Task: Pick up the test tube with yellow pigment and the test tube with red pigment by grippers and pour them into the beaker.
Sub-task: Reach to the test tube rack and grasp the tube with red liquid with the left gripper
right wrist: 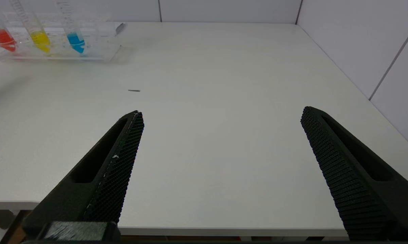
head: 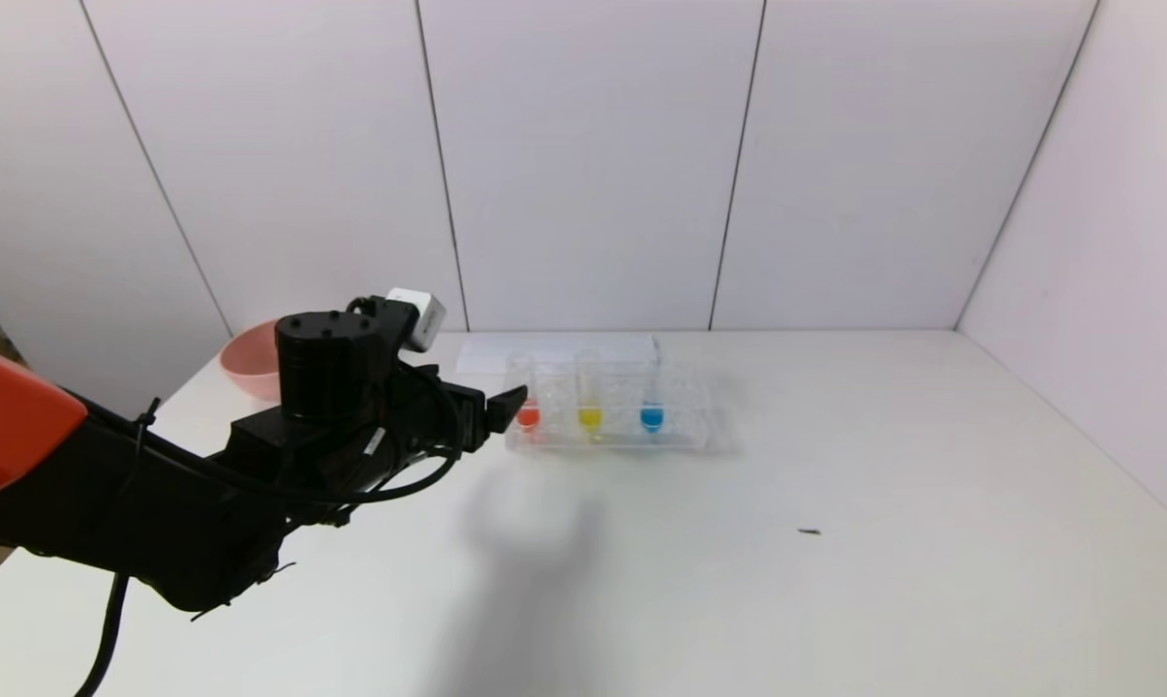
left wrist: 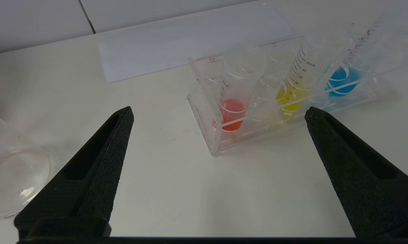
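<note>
The red-tipped test tube (head: 528, 416) and the yellow-tipped test tube (head: 590, 417) stand upright in a clear rack (head: 680, 440) at the table's middle back; both also show in the left wrist view, red (left wrist: 231, 114) and yellow (left wrist: 289, 98). My left gripper (head: 506, 411) is open and empty, hovering just left of the rack's red end (left wrist: 219, 113). The beaker (left wrist: 14, 179) shows only in the left wrist view, off to the gripper's side; my arm hides it in the head view. My right gripper (right wrist: 220, 113) is open and empty over the table's near edge.
A blue-tipped tube (head: 652, 417) stands in the same rack. A pink bowl (head: 249, 360) sits at the back left. A white paper sheet (head: 554, 350) lies behind the rack. A small dark speck (head: 810, 531) lies on the table to the right.
</note>
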You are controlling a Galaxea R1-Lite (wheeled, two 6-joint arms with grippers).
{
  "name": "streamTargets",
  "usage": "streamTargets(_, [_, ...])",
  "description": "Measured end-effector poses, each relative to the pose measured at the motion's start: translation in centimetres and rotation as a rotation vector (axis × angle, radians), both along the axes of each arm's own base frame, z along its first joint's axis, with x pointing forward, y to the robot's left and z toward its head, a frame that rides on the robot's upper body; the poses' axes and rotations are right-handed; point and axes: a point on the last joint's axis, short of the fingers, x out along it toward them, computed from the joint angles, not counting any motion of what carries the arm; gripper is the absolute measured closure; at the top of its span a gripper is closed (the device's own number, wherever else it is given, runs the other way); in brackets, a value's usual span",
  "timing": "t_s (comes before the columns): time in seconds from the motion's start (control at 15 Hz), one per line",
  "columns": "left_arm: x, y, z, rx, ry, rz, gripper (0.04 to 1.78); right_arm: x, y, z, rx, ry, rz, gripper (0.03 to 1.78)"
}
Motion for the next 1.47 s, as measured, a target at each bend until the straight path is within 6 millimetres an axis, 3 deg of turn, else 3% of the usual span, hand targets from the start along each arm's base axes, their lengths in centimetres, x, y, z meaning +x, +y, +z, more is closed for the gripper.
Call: streamTargets(1.47, [5.2,-2.5,-2.7,0.001,-0.012,0.037,0.05,0.0,0.0,0.0,0.0,0.0,0.0,0.11])
